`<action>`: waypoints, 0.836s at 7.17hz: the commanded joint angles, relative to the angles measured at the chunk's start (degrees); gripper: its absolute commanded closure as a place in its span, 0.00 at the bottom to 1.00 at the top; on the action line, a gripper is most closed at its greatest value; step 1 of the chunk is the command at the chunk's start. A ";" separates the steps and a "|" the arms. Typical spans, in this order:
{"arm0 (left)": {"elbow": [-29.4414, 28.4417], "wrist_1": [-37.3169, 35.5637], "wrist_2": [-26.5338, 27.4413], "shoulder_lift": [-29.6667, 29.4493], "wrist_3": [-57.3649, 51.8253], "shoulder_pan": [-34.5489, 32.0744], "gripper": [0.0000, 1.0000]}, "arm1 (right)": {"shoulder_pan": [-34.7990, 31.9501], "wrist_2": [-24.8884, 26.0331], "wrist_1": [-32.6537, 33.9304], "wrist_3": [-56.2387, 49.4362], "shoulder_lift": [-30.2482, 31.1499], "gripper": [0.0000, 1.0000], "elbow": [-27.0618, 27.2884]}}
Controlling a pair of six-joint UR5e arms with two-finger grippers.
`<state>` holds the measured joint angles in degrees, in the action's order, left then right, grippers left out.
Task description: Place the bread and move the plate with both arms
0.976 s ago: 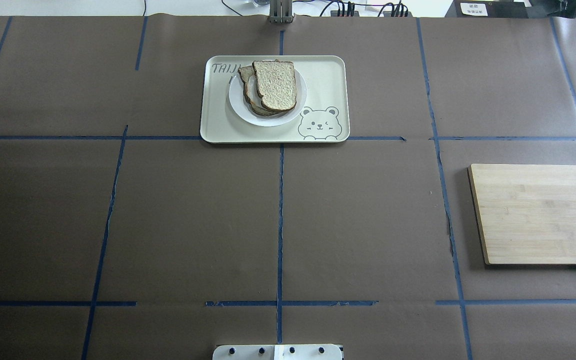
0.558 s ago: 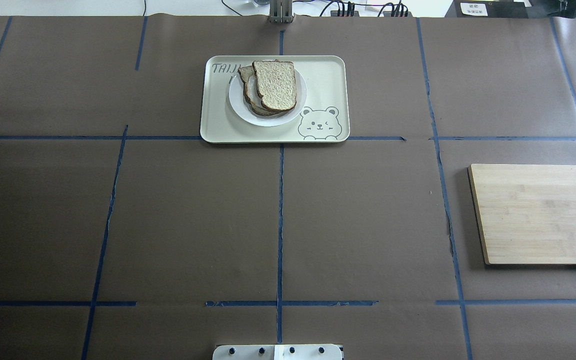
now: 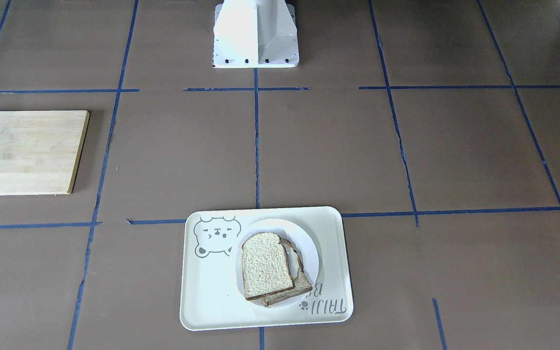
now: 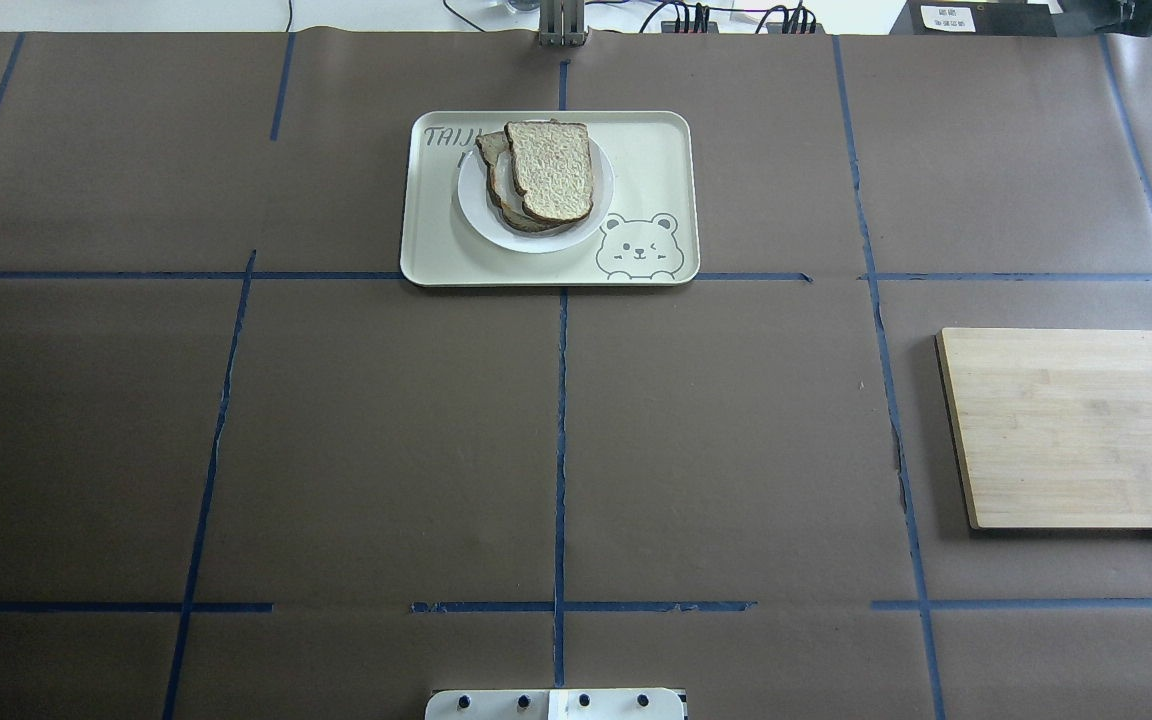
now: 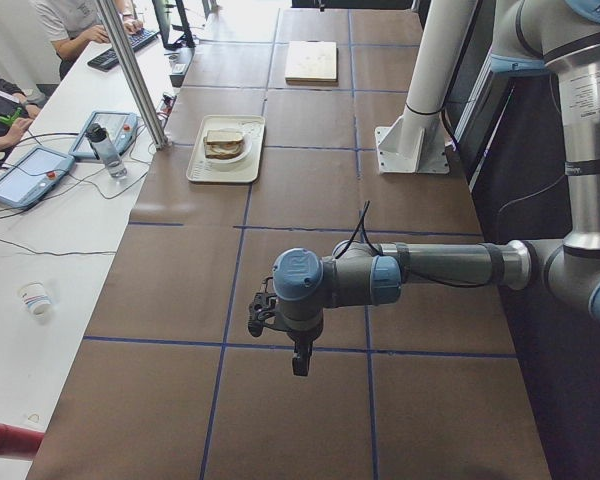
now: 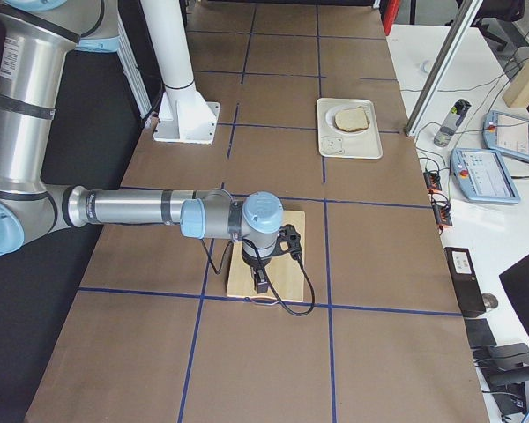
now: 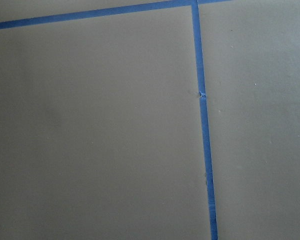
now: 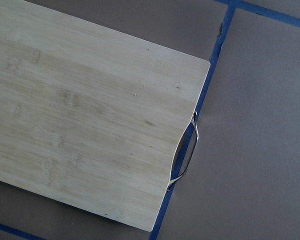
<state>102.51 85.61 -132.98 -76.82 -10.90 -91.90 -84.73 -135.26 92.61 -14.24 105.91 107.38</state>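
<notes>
From your front-facing view, the plain pale slice of bread [image 3: 266,265] lies on another slice on the small round white plate [image 3: 311,248], inside the cream bear-printed rectangular tray [image 3: 212,301]. A pale bamboo cutting board [image 3: 22,153] lies well apart. The overhead view agrees.

Only your side views show arms. The left gripper [image 5: 298,366] hangs over the brown paper table cover [image 5: 180,290], and the right gripper [image 6: 259,284] hangs over the board. You cannot tell either's finger opening.

The left wrist view shows paper and blue tape [image 7: 202,100]. The right wrist and right side views reveal the board's metal handle [image 8: 187,155].
</notes>
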 commanded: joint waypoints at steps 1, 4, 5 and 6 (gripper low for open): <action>0.15 0.08 0.01 -0.08 0.00 0.06 0.00 | 0.00 0.09 0.03 -0.09 0.00 0.00 -0.15; 0.32 0.08 0.18 -0.35 0.09 0.06 0.00 | 0.00 0.00 -0.06 0.00 -0.18 0.00 -0.51; 0.41 0.08 0.18 -0.35 0.09 0.06 0.00 | 0.00 0.00 -0.06 0.00 -0.18 0.00 -0.59; 0.41 0.08 0.18 -0.35 0.09 0.06 0.00 | 0.09 -0.09 -0.06 0.00 -0.18 0.00 -0.59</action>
<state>102.88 85.69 -132.81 -77.14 -10.82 -91.85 -84.71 -135.28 92.55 -14.24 105.74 106.83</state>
